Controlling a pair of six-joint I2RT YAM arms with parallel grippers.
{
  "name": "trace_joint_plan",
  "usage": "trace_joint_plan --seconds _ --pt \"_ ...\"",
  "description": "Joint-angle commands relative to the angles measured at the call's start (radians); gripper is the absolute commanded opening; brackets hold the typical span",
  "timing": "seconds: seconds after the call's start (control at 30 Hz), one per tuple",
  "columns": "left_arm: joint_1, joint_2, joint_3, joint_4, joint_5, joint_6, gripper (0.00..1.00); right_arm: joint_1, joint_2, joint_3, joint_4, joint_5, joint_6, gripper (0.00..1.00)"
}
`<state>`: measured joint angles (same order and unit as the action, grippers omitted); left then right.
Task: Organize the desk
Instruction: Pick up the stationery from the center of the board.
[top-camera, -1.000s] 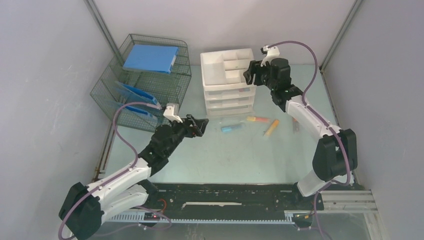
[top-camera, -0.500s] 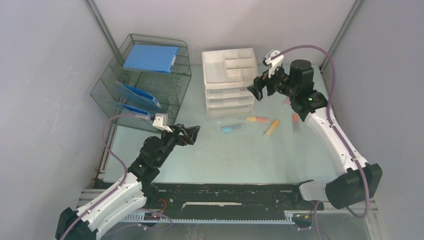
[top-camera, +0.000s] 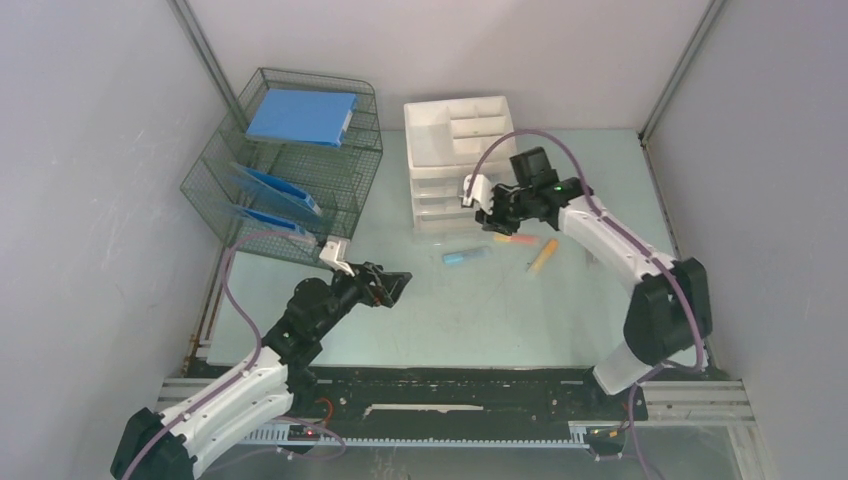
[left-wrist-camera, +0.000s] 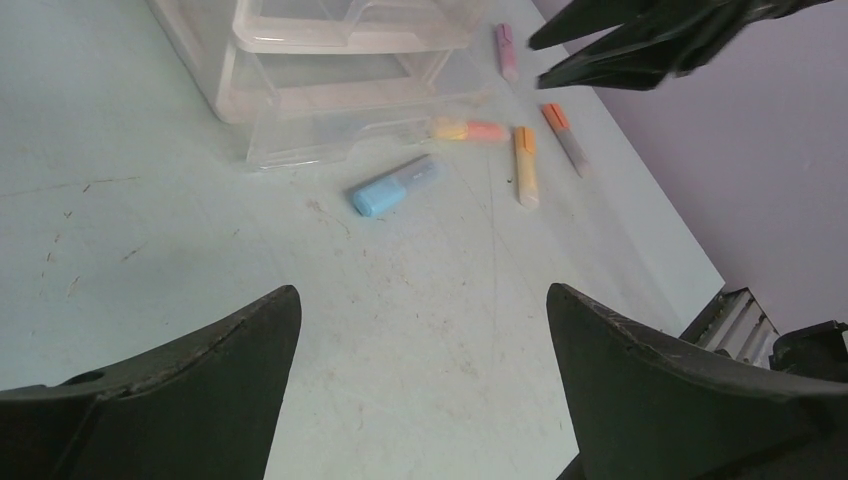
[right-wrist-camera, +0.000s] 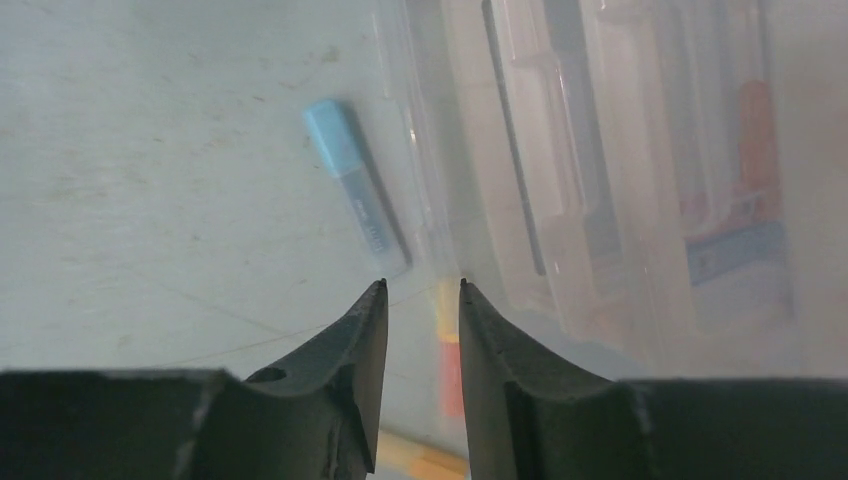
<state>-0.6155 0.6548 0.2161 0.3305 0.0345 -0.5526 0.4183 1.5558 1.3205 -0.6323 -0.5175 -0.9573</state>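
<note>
The desk (top-camera: 450, 320) is a pale mint-green top. Several markers lie on it in front of a white drawer unit (top-camera: 458, 160): a blue one (top-camera: 465, 257), a yellow-red one (top-camera: 516, 239) and an orange-yellow one (top-camera: 542, 256). My right gripper (top-camera: 497, 215) hangs low over the yellow-red marker (right-wrist-camera: 448, 340), its jaws a narrow gap apart and empty; the blue marker (right-wrist-camera: 355, 195) lies to its left. My left gripper (top-camera: 390, 285) is wide open and empty over bare desk (left-wrist-camera: 420, 300), short of the blue marker (left-wrist-camera: 395, 186).
A dark green wire rack (top-camera: 290, 160) with blue folders stands at the back left. The left wrist view also shows a grey-orange marker (left-wrist-camera: 566, 138) and a pink marker (left-wrist-camera: 506, 50) to the right of the drawers (left-wrist-camera: 330, 60). Grey walls enclose the desk.
My right gripper has left the drawer unit's top tray, swung right, then come down in front of the drawers over the markers. My left gripper has drawn back towards the near edge.
</note>
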Motion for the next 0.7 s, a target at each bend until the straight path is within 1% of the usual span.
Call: trace_joint_plan --seconds 0.0,0.1,0.17,0.3,0.4,0.67 --pt "0.007 -0.033 -0.016 0.047 0.011 -0.013 1.0 0.049 0.082 0.006 0.132 0.172 -0.146 0.38" --pt "0.007 -0.042 -0.028 0.041 0.002 -0.008 1.0 0.083 0.156 0.007 0.19 0.255 -0.2 0.35" --pt "0.007 -0.042 -0.03 0.041 -0.001 -0.007 1.0 0.103 0.198 0.012 0.231 0.304 -0.213 0.31" --pt "0.007 -0.042 -0.037 0.04 -0.001 -0.007 1.0 0.104 0.262 0.069 0.23 0.322 -0.184 0.21" --pt "0.006 -0.042 -0.043 0.04 -0.002 -0.007 1.0 0.1 0.28 0.083 0.224 0.319 -0.184 0.19" --pt "0.007 -0.025 -0.046 0.053 0.006 -0.009 1.0 0.098 0.324 0.123 0.186 0.322 -0.208 0.19"
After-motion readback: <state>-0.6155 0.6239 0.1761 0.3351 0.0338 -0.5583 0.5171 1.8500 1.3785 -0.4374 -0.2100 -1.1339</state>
